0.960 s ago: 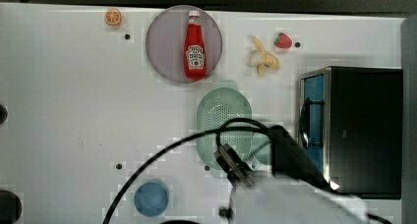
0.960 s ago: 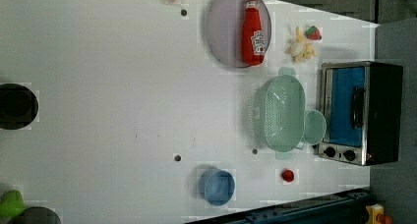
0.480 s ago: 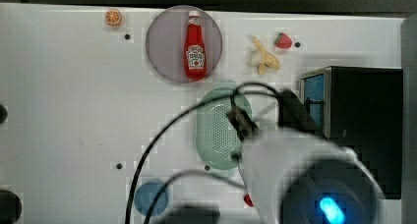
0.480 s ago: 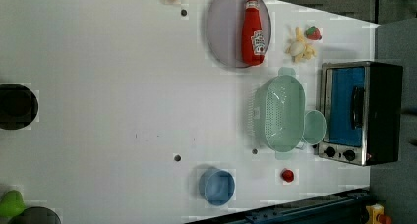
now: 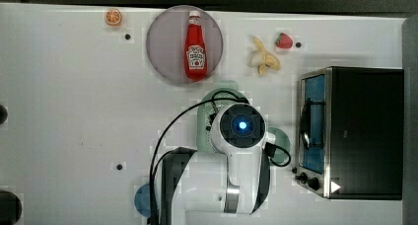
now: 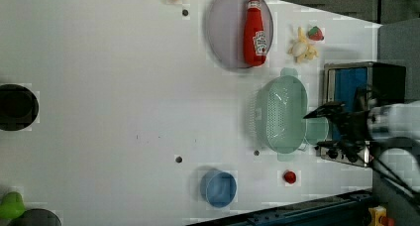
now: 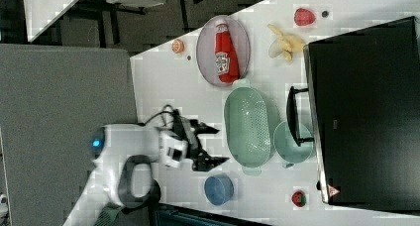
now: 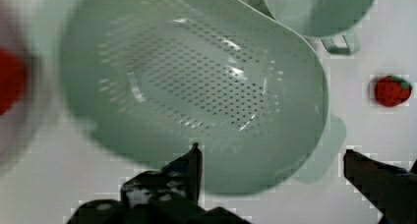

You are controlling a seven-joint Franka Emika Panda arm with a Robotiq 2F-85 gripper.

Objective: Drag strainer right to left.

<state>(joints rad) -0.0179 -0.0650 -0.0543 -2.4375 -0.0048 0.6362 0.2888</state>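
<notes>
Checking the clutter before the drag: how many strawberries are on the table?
2. One strawberry beside the banana; another strawberry near the strainer's end, beyond the blue bowl. The arm may hide more.

Strainer (image 6: 282,114) boxed: mug (image 6: 317,131), oven (image 6: 364,87) left view's right; table (image 6: 124,87) open left.
</notes>
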